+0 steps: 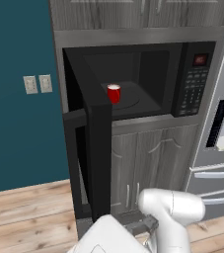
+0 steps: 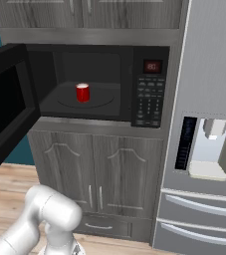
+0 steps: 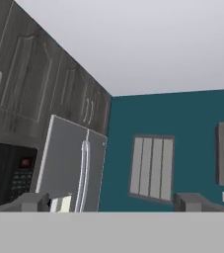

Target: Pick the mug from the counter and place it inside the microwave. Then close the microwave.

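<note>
A: Nearest us the gripper (image 3: 111, 202) is spread wide and empty, so the door (image 1: 96, 148) comes next.

B: Push flat on the outer face near its free edge and swing it round steadily.

A: And inside the microwave (image 2: 149, 84)?

B: The red mug (image 2: 82, 92) stands upright on the turntable (image 2: 102, 101), well inside.

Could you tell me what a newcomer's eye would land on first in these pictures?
Probably the red mug, standing upright inside the black microwave. Next, the microwave's door swung wide open to the left, and the steel fridge on the right.
</note>
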### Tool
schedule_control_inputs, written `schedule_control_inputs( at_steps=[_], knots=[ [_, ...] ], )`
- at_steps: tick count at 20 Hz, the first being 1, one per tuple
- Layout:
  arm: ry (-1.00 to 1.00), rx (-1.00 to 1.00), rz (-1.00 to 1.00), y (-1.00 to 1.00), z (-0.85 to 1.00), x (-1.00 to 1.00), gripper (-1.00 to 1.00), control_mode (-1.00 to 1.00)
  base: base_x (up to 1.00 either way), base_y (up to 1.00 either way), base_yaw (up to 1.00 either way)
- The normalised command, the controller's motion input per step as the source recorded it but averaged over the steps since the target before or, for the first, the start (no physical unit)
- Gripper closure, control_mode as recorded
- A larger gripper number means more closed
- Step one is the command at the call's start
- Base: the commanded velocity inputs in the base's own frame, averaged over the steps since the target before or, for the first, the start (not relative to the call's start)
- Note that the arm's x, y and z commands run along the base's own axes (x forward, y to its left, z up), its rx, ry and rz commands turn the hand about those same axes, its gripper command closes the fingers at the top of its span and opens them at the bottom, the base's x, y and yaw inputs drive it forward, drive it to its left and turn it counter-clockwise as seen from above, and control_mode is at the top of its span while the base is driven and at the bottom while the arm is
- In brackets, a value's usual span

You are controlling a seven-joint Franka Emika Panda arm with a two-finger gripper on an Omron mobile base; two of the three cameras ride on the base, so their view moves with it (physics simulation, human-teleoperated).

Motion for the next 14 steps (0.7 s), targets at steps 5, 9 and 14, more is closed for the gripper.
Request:
schedule_control_inputs(
  at_steps=[5, 9, 14],
  knots=[
    [0.02, -0.01, 0.0, 0.1, -0.14, 0.22, -1.0, -1.0, 0.0, 0.0, 0.0],
    [0.02, 0.0, 0.0, 0.0, -0.22, 0.46, -1.0, -1.0, 0.0, 0.0, 0.0],
    [0.11, 0.0, 0.0, 0.01, -0.13, 0.66, -1.0, -1.0, 0.0, 0.0, 0.0]
  ],
)
